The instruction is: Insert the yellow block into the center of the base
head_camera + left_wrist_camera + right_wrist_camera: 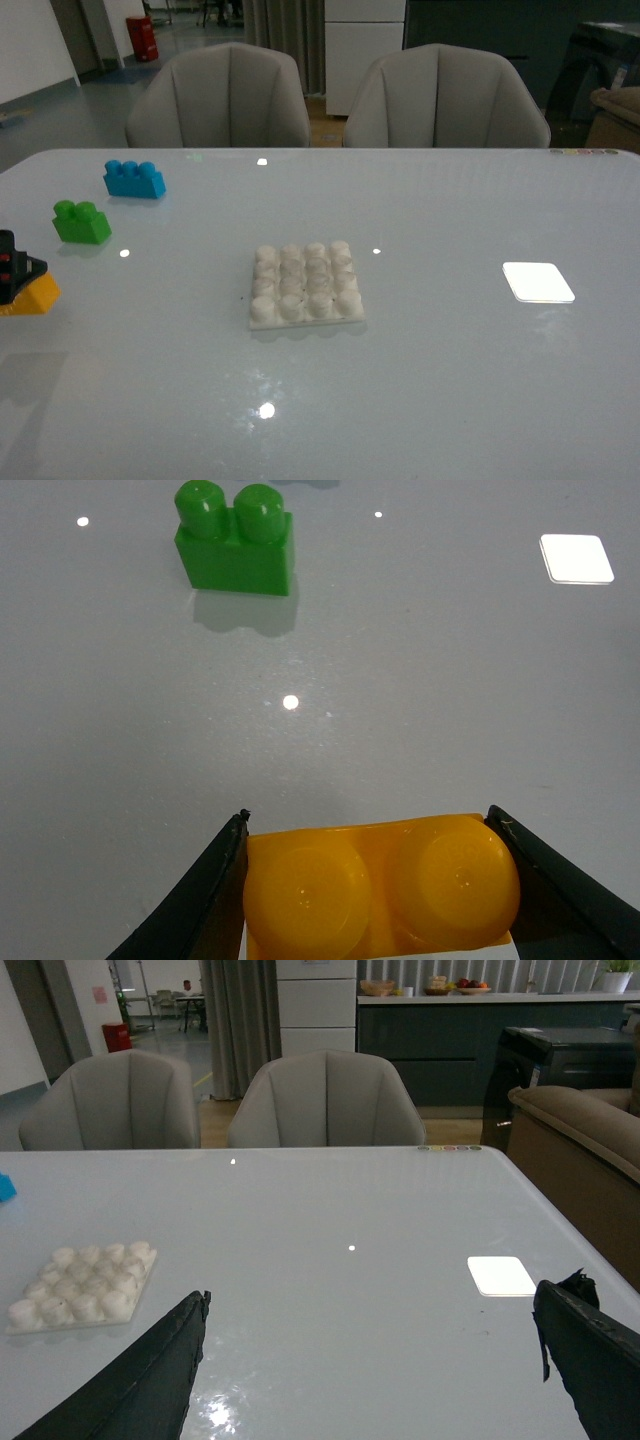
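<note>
Front view, surroundings first. The green brick [82, 222] sits at left-centre of the frame, with the blue brick [134, 179] near it, further up and slightly right. Both are well apart from the base [305, 283], which lies flat at mid-frame on the desk [420, 390]. A glossy white square [538, 282] lies at right-centre, and two grey chairs [220, 95] stand behind the far edge.

The yellow block [30, 295] is at the far left edge of the frame, just below the green brick and partly under the dark left fingers [15, 265]. The green brick lies off the line from block to base – only bare desk shows between the two.

Left wrist view: the left fingers [200, 900] are pinching the yellow block [380, 890] at its short ends. Its long axis runs finger to finger, with the two studs side by side and facing the camera. I cannot tell if it rests on the desk.

Right wrist view: the right fingers [150, 1380] are spread wide with nothing between them – base [80, 1285] and white square [500, 1275] lie beyond.
</note>
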Available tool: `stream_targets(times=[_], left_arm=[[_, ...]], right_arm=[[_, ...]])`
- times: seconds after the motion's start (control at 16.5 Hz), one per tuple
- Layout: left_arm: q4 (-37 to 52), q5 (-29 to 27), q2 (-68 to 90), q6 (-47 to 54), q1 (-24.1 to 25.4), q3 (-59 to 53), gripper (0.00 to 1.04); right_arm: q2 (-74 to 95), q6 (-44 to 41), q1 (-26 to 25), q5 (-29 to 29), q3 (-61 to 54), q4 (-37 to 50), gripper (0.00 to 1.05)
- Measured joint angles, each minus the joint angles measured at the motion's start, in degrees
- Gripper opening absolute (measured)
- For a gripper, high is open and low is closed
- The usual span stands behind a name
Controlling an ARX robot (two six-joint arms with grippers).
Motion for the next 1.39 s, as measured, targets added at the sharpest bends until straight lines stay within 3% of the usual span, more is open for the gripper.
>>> stream_targets(times=[0.12,0.36,0.48,0.67,0.79,1.09,1.39], left_arm=[[-2.4,-3.7,-7.7,-2.7,-4.9,-4.2,0.62],[-6.2,-13.5,-17.4,-9.4,-22.0,-6.1,0.62],[-6.8,-17.8,-15.2,-13.4,-31.4,-3.9,0.62],[-6.8,-21.7,-6.9,-17.7,-40.3,2.3,0.62],[-8.2,-23.8,-1.7,-20.1,-42.9,6.5,0.62],[-13.7,-31.0,8.0,-25.0,-43.8,19.4,0.62],[-15.4,-32.5,15.3,-26.1,-44.5,28.5,0.61]], right_arm=[[0.0,0.0,0.0,0.0,0.0,0.0,0.98],[0.0,0.0,0.0,0.0,0.0,0.0,0.98],[0.0,0.0,0.0,0.0,0.0,0.0,0.98],[0.0,0.0,0.0,0.0,0.0,0.0,0.98],[0.0,0.0,0.0,0.0,0.0,0.0,0.98],[0.0,0.0,0.0,0.0,0.0,0.0,0.98],[0.0,0.0,0.0,0.0,0.0,0.0,0.98]])
